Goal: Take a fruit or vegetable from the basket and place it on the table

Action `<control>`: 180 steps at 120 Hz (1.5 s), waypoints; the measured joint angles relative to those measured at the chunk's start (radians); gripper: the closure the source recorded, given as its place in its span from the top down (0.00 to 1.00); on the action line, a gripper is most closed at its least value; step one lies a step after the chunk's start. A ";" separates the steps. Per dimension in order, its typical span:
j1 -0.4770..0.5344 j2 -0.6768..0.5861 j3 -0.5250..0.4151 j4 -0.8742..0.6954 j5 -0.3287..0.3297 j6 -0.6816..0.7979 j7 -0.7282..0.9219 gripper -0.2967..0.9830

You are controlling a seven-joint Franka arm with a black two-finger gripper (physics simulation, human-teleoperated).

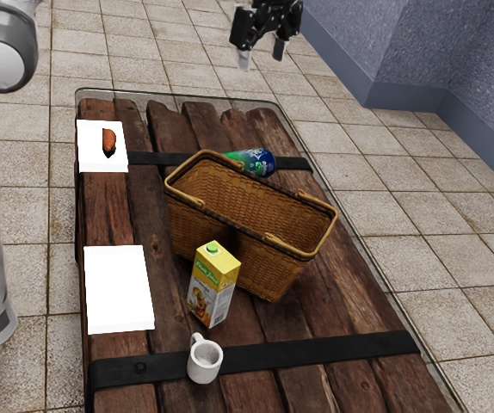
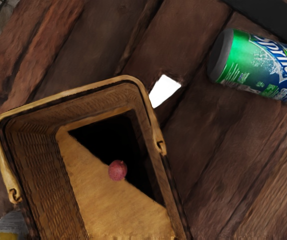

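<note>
While the basket (image 1: 197, 231) stands near the centre of the exterior view, its long axis slanting from upper left to lower right, the gripper (image 1: 262, 57) hangs at the top of the frame, jaws spread around bare air. Inside the basket lies a red fruit (image 2: 117, 170), nearly round; which way it points is unclear.

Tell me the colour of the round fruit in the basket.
Pinkish red; the fruit shows best in the wrist view.
</note>
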 joint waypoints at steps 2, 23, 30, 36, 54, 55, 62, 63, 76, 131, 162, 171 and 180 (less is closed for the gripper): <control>-0.007 0.009 -0.004 0.000 -0.005 0.000 -0.011 0.77; -0.112 0.040 -0.019 -0.005 -0.031 0.000 -0.114 0.77; -0.151 0.052 -0.018 -0.016 -0.036 -0.001 -0.138 0.77; -0.200 0.048 0.000 -0.020 -0.036 -0.001 -0.109 0.77; -0.301 -0.064 0.030 -0.184 -0.046 0.016 0.053 0.77; -0.300 -0.076 0.030 -0.200 -0.046 0.020 0.061 0.77; -0.259 -0.154 0.029 -0.324 -0.047 0.055 0.118 0.77; -0.253 -0.164 0.028 -0.339 -0.047 0.061 0.126 0.77; -0.238 -0.213 0.026 -0.417 -0.037 0.124 0.256 0.77; -0.247 -0.256 0.027 -0.609 0.044 0.354 0.864 0.77; -0.186 -0.278 0.024 -0.726 -0.009 0.401 1.058 0.77; -0.177 -0.282 0.028 -0.749 -0.022 0.416 1.099 0.77; -0.168 -0.266 0.030 -0.772 -0.029 0.434 1.136 0.77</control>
